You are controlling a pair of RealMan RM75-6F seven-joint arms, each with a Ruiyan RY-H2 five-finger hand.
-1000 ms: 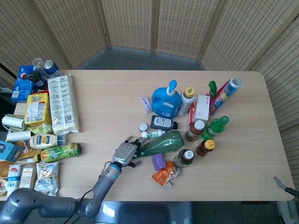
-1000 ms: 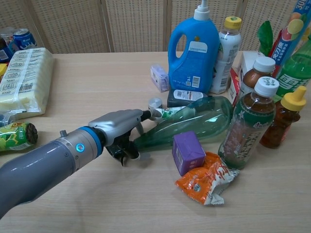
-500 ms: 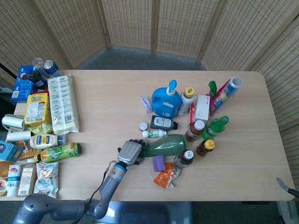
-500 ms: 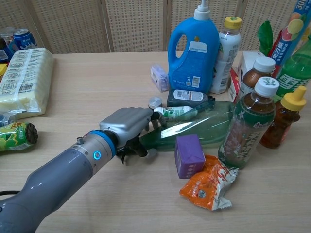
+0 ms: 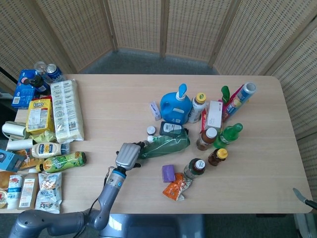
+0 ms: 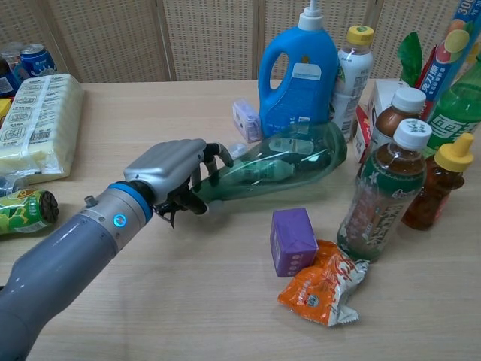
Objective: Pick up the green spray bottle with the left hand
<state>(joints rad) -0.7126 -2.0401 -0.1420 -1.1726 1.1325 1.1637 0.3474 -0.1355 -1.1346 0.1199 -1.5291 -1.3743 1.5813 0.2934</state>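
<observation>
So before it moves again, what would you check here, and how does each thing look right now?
1. Left hand grips the green spray bottle at its narrow end: ok.
2. Fingers wrapped fully round it: cannot tell, partly hidden.
3. Bottle lifted off the table: cannot tell.
4. Bottle free of neighbours: not ok, it lies against the dark bottle.
5. Purple box apart from the bottle: ok.
6. Right hand out of the way: ok, at the far right edge.

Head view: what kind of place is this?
Likely a staged robot test area: one wooden table crowded with household bottles like a blue detergent jug, packaged snacks, and woven folding screens behind.
</observation>
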